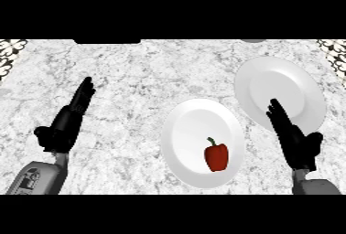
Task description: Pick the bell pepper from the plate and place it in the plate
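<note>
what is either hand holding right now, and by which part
Nothing is held. The left hand and right hand are both open, and the bell pepper lies untouched on the near plate.

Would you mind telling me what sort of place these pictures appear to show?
Most likely a kitchen counter: a grey-white marbled stone worktop carries two round white plates, the nearer plate holding a red bell pepper with a green stem, the farther plate bare.

We find no text, label, brand, number or sign that can be read anywhere in the head view. The left forearm (37, 179) bears small dark markings on its grey casing, but we cannot make them out as letters or figures.
</note>
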Robot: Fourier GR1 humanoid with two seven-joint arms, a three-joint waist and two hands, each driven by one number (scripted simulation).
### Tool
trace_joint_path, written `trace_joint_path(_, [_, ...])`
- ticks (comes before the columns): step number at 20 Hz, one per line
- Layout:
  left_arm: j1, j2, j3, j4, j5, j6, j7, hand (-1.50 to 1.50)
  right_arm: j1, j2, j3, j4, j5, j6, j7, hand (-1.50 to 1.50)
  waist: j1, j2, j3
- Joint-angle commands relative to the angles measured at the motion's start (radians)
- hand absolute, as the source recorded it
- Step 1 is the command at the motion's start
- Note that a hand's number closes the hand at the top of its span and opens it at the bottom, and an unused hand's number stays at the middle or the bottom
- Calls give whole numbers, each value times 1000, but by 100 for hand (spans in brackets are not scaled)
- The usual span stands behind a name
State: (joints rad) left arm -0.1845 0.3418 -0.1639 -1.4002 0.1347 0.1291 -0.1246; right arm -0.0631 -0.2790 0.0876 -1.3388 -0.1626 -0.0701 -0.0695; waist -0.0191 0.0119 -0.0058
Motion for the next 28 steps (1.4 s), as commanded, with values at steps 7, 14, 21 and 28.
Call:
trace_joint_path(7, [83, -40, 10, 92, -1, 71, 146, 0, -210, -235, 164, -231, 276, 145, 18, 150, 51, -52, -38])
trace_joint_path(14, [118, -79, -3, 41, -12, 144, 246, 0, 30, 24, 172, -201, 245, -108, -168, 150, 14, -12, 12])
trace_joint_path(21, [112, -72, -14, -51, -30, 157, 343, 0, 24, -104, 243, -105, 245, 184, -460, -150, 29, -13, 7])
trace_joint_path(28, [147, -52, 6, -68, -22, 141, 337, 0, -60, -244, 294, -231, 533, 108, -215, -150, 25, -16, 5])
